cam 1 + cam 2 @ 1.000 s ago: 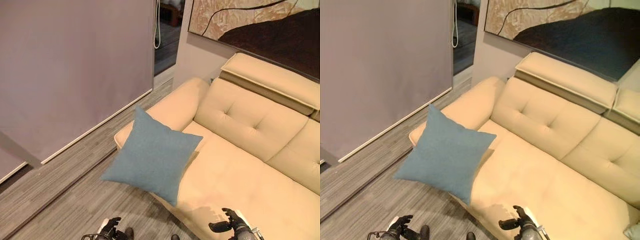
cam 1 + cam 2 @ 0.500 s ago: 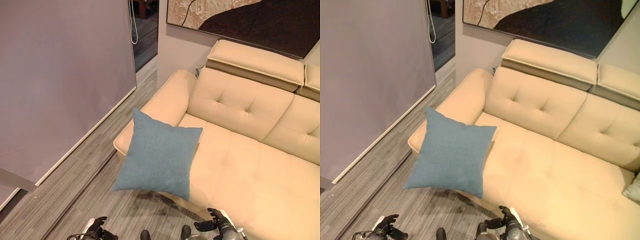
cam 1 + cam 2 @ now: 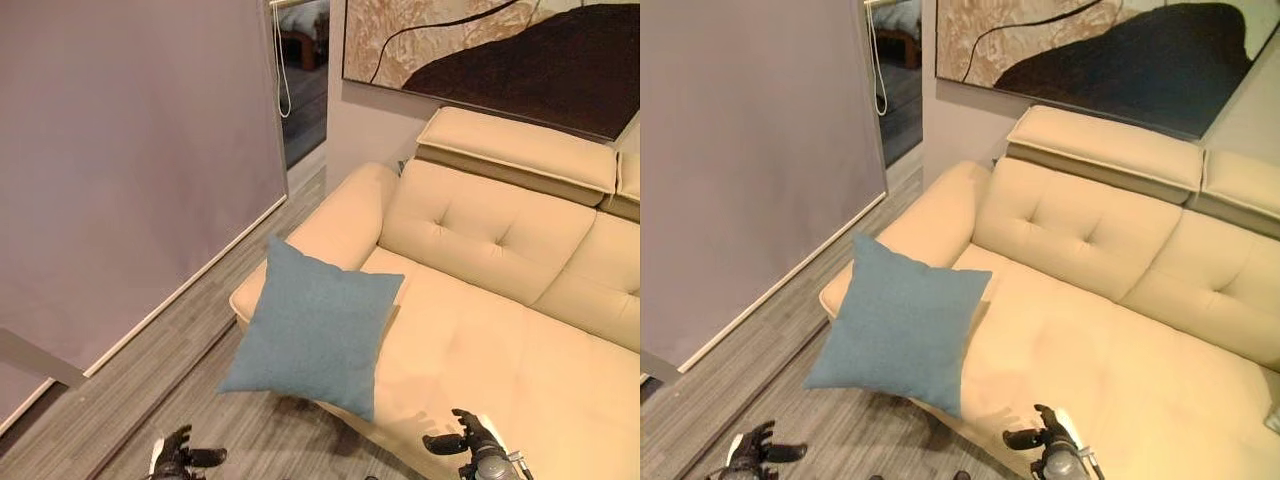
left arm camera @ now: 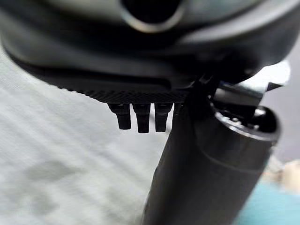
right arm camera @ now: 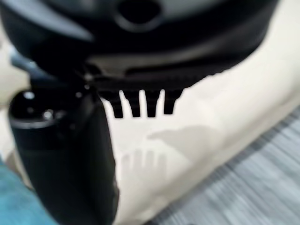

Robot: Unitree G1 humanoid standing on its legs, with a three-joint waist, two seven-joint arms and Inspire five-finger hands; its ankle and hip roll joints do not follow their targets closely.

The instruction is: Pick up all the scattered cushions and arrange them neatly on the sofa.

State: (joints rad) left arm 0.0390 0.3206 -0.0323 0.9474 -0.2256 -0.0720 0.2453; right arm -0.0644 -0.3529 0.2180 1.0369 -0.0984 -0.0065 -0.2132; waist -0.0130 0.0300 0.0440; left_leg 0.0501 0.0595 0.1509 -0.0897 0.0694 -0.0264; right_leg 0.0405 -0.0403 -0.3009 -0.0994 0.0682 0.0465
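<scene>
A blue square cushion [image 3: 315,335] lies on the front corner of the cream sofa [image 3: 500,330], by its left armrest, with its lower corner over the floor. A sliver of a pale cushion [image 3: 1274,418] shows at the sofa's far right edge. My left hand [image 3: 180,462] hangs low over the floor, below and left of the blue cushion, with straight fingers [image 4: 140,117] that hold nothing. My right hand [image 3: 465,445] hovers open over the seat's front edge, to the right of the cushion; its fingers [image 5: 140,105] are straight and cast a shadow on the seat.
A grey blind [image 3: 130,150] covers the left side down to the striped wood floor [image 3: 150,380]. Behind the armrest a doorway [image 3: 305,80] opens. A large painting [image 3: 480,45] hangs above the sofa's backrest.
The whole picture has shifted, so the camera moved. The blue cushion keeps its place on the sofa. Both hands stay low and open; the right one sits a little further right.
</scene>
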